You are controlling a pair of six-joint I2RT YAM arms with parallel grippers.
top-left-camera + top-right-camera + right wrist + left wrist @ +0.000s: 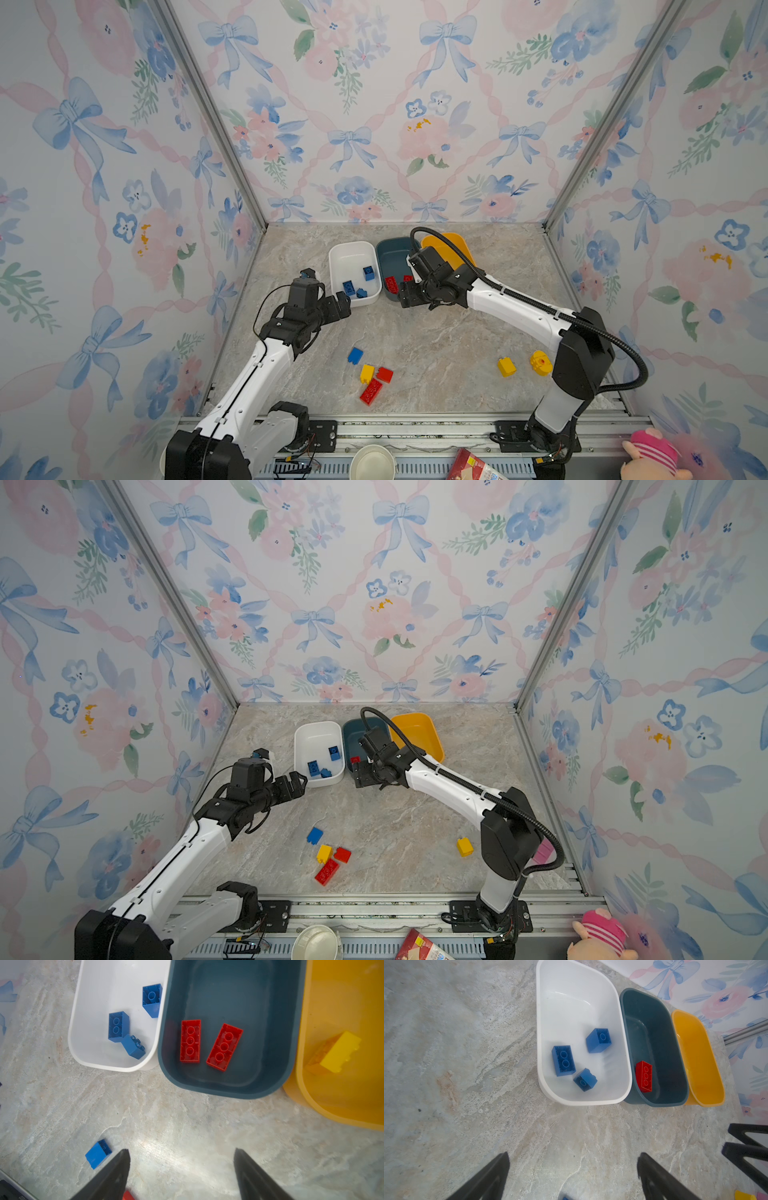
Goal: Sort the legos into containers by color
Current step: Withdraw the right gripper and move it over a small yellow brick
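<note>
Three tubs stand side by side at the back: white (353, 255), teal (353, 733) and yellow (415, 733). The white one holds three blue legos (563, 1060). Two red bricks (190, 1041) lie in the teal one, and a yellow brick (338, 1051) lies in the yellow one. Loose on the table are a blue brick (355, 355), a yellow one (366, 373), two red ones (370, 391), another yellow brick (506, 367) and a rounded yellow piece (540, 363). My left gripper (343, 305) is open and empty beside the white tub's near corner. My right gripper (406, 296) is open and empty at the teal tub's near end.
A metal rail (415, 428) runs along the front edge. Below it are a paper cup (372, 461), a red packet (473, 465) and a pink plush toy (648, 455). A pale pink block (542, 852) shows behind the right arm. Papered walls close in three sides.
</note>
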